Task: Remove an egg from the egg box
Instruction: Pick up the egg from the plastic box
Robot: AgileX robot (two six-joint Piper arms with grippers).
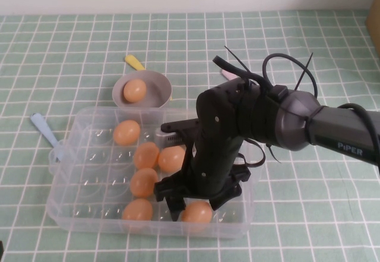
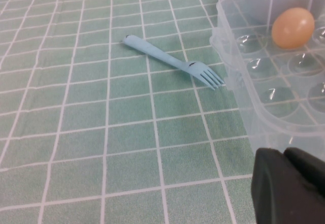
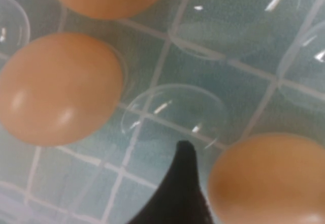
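Observation:
The clear plastic egg box holds several orange-tan eggs. My right gripper reaches down into its front right part, open, with its jaws on either side of one egg. In the right wrist view one black finger stands right beside that egg, above the box's dimples; the other finger is out of view. My left gripper is shut and empty, raised over the cloth beside the box's left wall; it is out of the high view.
A small grey bowl behind the box holds one egg. A yellow utensil lies behind the bowl. A light blue plastic fork lies left of the box, also in the left wrist view. Green checked cloth covers the table.

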